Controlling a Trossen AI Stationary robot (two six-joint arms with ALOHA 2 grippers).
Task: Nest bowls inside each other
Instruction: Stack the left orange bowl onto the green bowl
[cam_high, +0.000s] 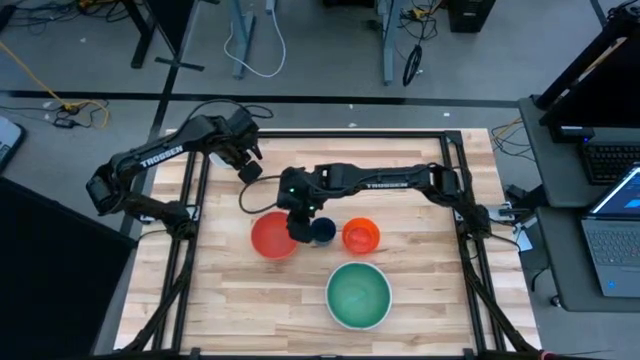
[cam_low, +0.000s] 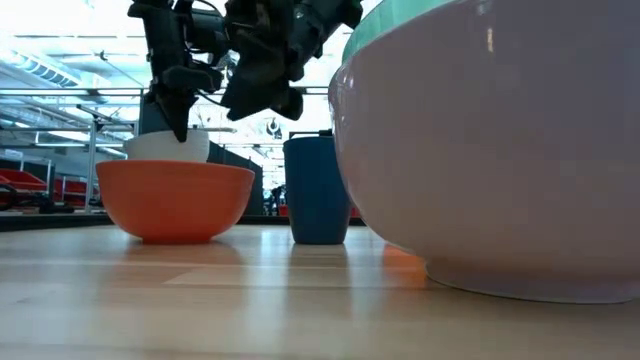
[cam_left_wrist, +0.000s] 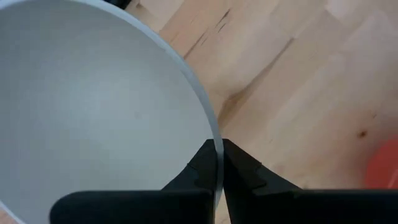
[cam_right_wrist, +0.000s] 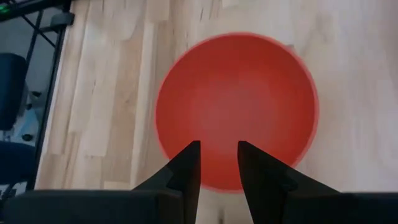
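My left gripper (cam_left_wrist: 219, 163) is at the table's far left and is shut on a small white bowl (cam_left_wrist: 93, 118), which also shows behind the red bowl in the low view (cam_low: 168, 146). My right gripper (cam_right_wrist: 219, 167) hovers open over the red bowl (cam_right_wrist: 236, 106), above its right rim (cam_high: 296, 232), with nothing between its fingers. The red bowl (cam_high: 270, 237), a tall dark blue cup (cam_high: 323, 232) and a small orange bowl (cam_high: 360, 235) stand in a row on their bases. Nearer the front, a large green bowl (cam_high: 358, 292) sits inside a large white bowl (cam_low: 500, 170). My left gripper pinches the white bowl's rim (cam_left_wrist: 213, 134), with one finger inside the bowl and one outside. The fingers come steeply from above. The bowl hangs tilted from the pinched rim and appears lifted off the table; the red bowl hides its underside in the low view.
The black frame rails (cam_high: 190, 210) run along the table's left and right sides. Bare wood lies at the near left (cam_high: 230, 310) and the near right of the table. A laptop (cam_high: 615, 230) stands on a side desk to the right.
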